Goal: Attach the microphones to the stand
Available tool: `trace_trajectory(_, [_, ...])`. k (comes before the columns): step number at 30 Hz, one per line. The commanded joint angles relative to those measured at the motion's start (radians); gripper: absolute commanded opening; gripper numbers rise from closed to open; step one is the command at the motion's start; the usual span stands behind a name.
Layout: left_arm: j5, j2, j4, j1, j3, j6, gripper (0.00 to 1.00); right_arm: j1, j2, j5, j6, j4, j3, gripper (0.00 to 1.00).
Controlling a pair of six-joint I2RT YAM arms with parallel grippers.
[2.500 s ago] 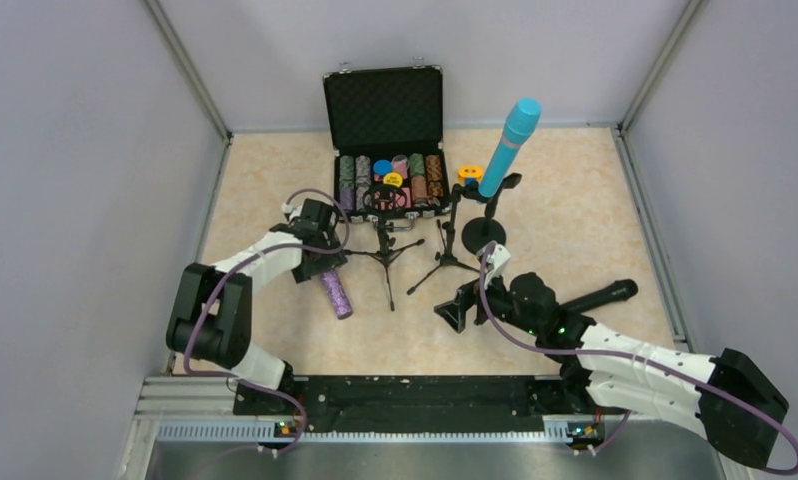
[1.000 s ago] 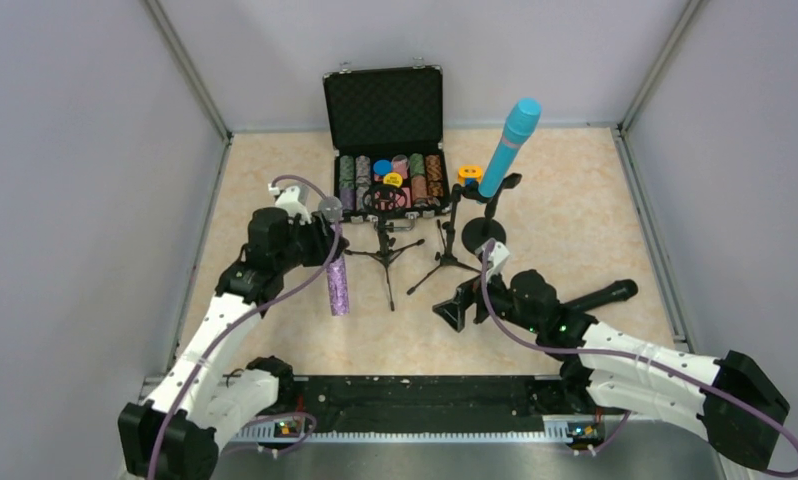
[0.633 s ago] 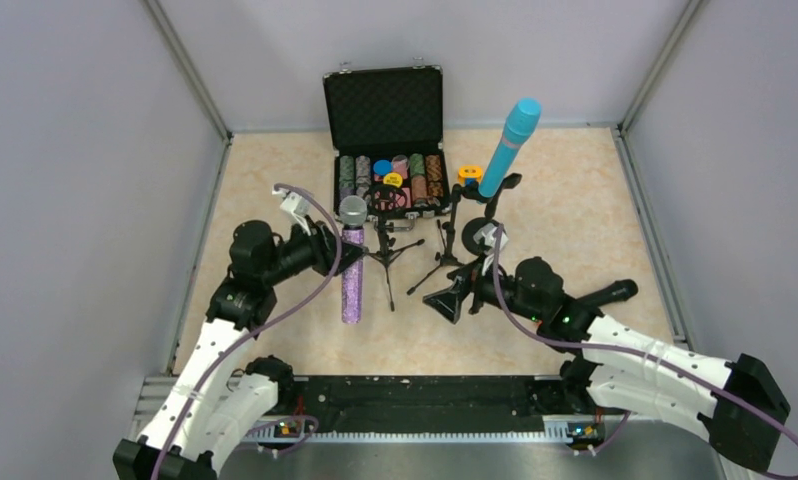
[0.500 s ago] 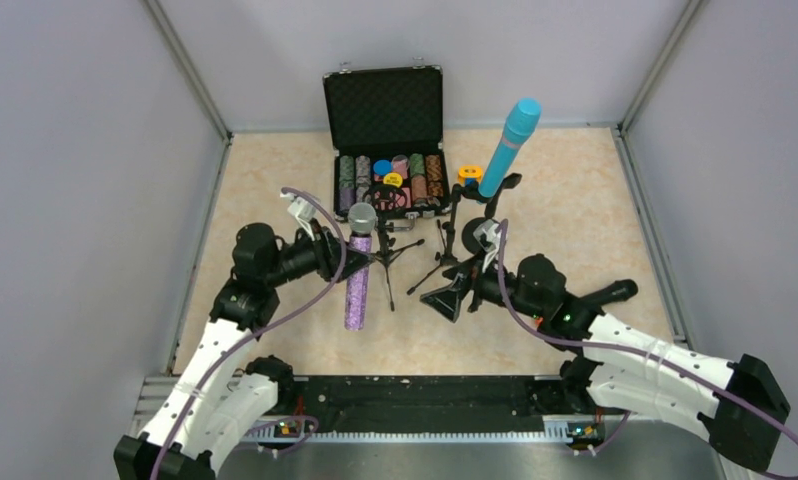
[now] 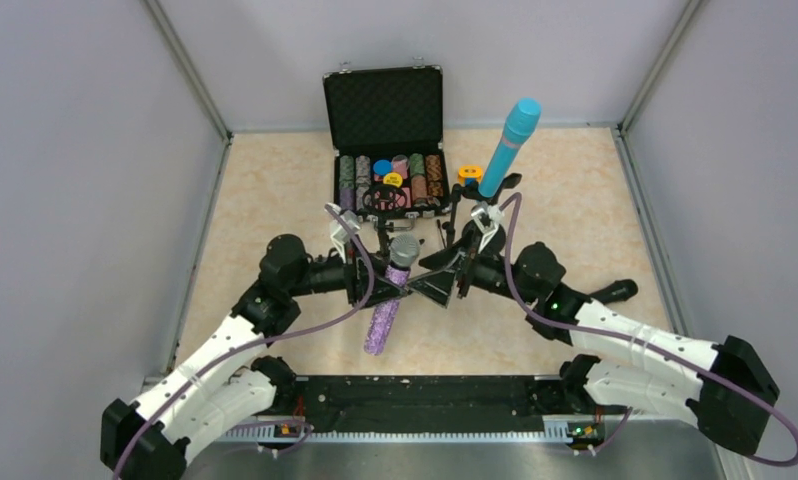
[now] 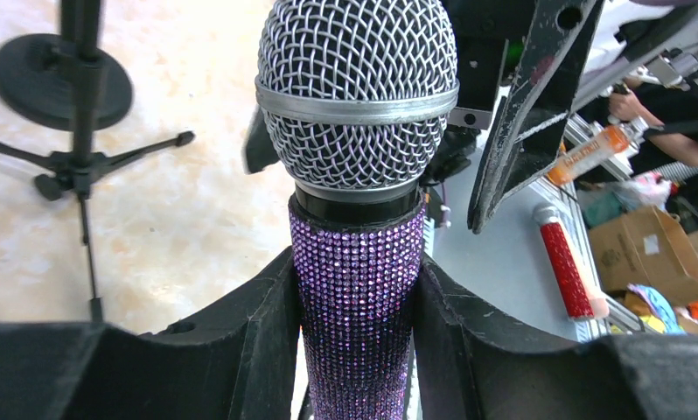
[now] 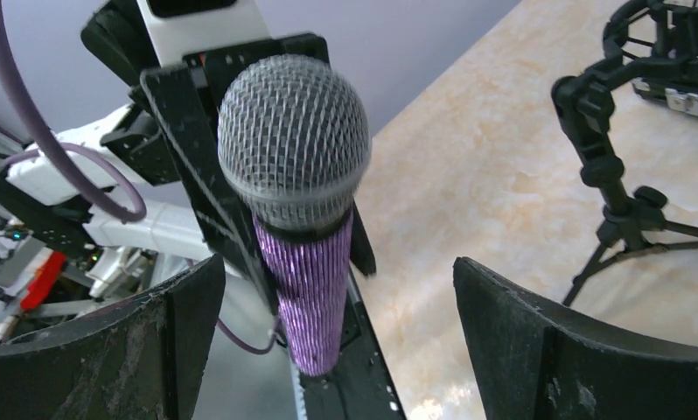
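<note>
My left gripper (image 5: 371, 277) is shut on the glittery purple microphone (image 5: 384, 314), just below its grey mesh head (image 5: 404, 248), and holds it upright above the table. In the left wrist view the jaws (image 6: 356, 302) clamp its body (image 6: 356, 262). My right gripper (image 5: 433, 284) is open and faces the microphone. In the right wrist view the microphone (image 7: 313, 289) stands between that gripper's spread fingers (image 7: 337, 276) without touching them. The cyan microphone (image 5: 510, 140) sits in a stand clip at the back. The black microphone (image 5: 612, 292) lies on the table behind my right arm.
An open black case (image 5: 384, 108) with poker chips stands at the back. Two black tripod stands (image 5: 386, 243) (image 5: 451, 236) stand just behind the grippers; one shows in the right wrist view (image 7: 610, 179). An orange-yellow piece (image 5: 468, 174) lies beside the case.
My left gripper has lifted the purple microphone off the table, turned it upright and carried it right to the middle. My right gripper has moved left and up towards it, still open.
</note>
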Motion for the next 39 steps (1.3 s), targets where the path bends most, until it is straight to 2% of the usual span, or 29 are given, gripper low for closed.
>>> trace_trajectory(1, [-0.024, 0.042, 0.125, -0.074, 0.039, 0.014, 0.0, -0.011, 0.074, -0.065, 0.118, 0.208, 0.045, 0.99])
trace_trajectory(8, [-0.044, 0.08, 0.172, -0.108, 0.04, 0.004, 0.0, -0.011, 0.165, -0.128, 0.221, 0.392, 0.036, 0.98])
trace_trajectory(13, [-0.05, 0.098, 0.197, -0.113, 0.046, 0.002, 0.0, -0.01, 0.212, -0.154, 0.26, 0.46, 0.036, 0.89])
trace_trajectory(22, [-0.033, 0.12, 0.191, -0.116, 0.048, 0.013, 0.0, -0.011, 0.229, -0.127, 0.285, 0.519, 0.021, 0.63])
trace_trajectory(25, [-0.041, 0.115, 0.182, -0.116, 0.044, 0.016, 0.0, -0.011, 0.246, -0.129, 0.295, 0.546, 0.021, 0.49])
trace_trajectory(29, [-0.052, 0.111, 0.168, -0.117, 0.045, 0.02, 0.0, -0.011, 0.276, -0.154, 0.313, 0.582, 0.03, 0.23])
trace_trajectory(31, [-0.063, 0.109, 0.159, -0.116, 0.048, 0.024, 0.0, -0.012, 0.285, -0.166, 0.319, 0.599, 0.029, 0.14])
trace_trajectory(32, [-0.07, 0.107, 0.154, -0.116, 0.047, 0.026, 0.02, -0.014, 0.286, -0.171, 0.319, 0.602, 0.028, 0.11])
trace_trajectory(35, [-0.098, 0.104, 0.146, -0.116, 0.045, 0.03, 0.22, -0.015, 0.274, -0.178, 0.305, 0.599, 0.024, 0.02])
trace_trajectory(39, [-0.123, 0.106, 0.13, -0.116, 0.043, 0.033, 0.66, -0.017, 0.24, -0.162, 0.258, 0.531, 0.023, 0.0])
